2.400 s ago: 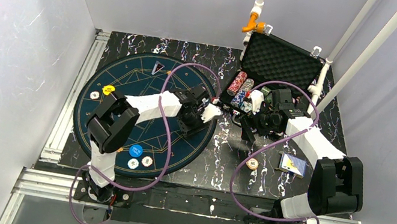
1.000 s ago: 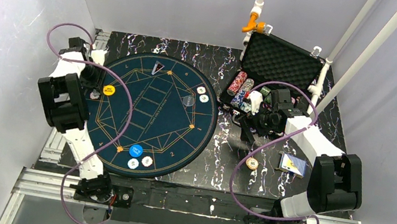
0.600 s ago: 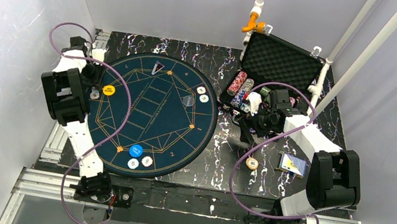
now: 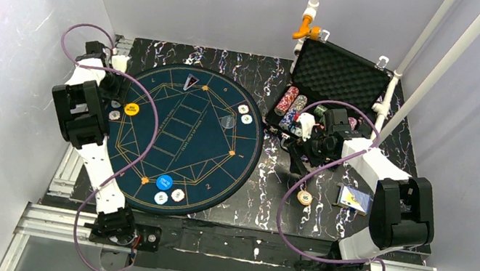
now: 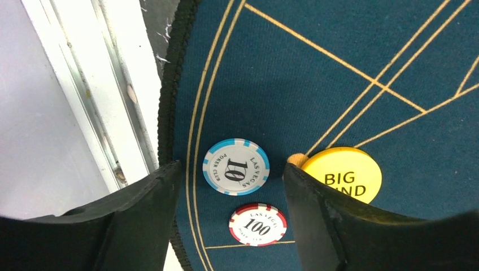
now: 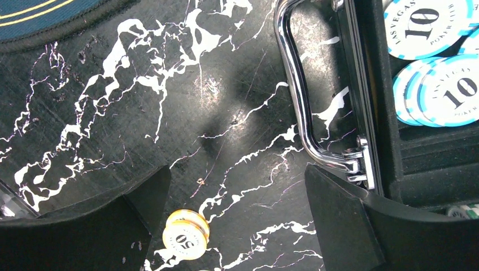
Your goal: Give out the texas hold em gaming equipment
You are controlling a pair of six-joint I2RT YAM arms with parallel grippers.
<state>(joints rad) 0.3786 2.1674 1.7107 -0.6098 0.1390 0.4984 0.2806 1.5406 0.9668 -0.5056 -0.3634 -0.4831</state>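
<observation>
My left gripper (image 5: pixel 231 166) hangs open over the left rim of the round mat (image 4: pixel 178 133). Below its jaws, flat on the mat, lie a blue-and-white 10 chip (image 5: pixel 236 166) and a red-and-white 100 chip (image 5: pixel 257 223). The yellow Big Blind button (image 5: pixel 342 180) lies just right of them. My right gripper (image 6: pixel 237 175) is open and empty above the marble table, beside the case's chrome handle (image 6: pixel 305 101). Two stacked yellow 50 chips (image 6: pixel 185 234) lie near its left finger. Blue 10 chips (image 6: pixel 452 90) sit in the case. Playing cards (image 4: pixel 354 198) lie at the right.
The open black case (image 4: pixel 340 71) stands at the back right with rows of chips (image 4: pixel 292 104) inside. A blue button (image 4: pixel 163 182) and two white chips (image 4: pixel 169 197) lie at the mat's near edge, and two chips (image 4: pixel 246 114) at its right edge. An aluminium rail (image 5: pixel 113 101) borders the mat's left side.
The left arm swung from the mat's right side to its far left edge, and its jaws have widened, leaving the 10 chip on the mat. The right arm has hardly moved.
</observation>
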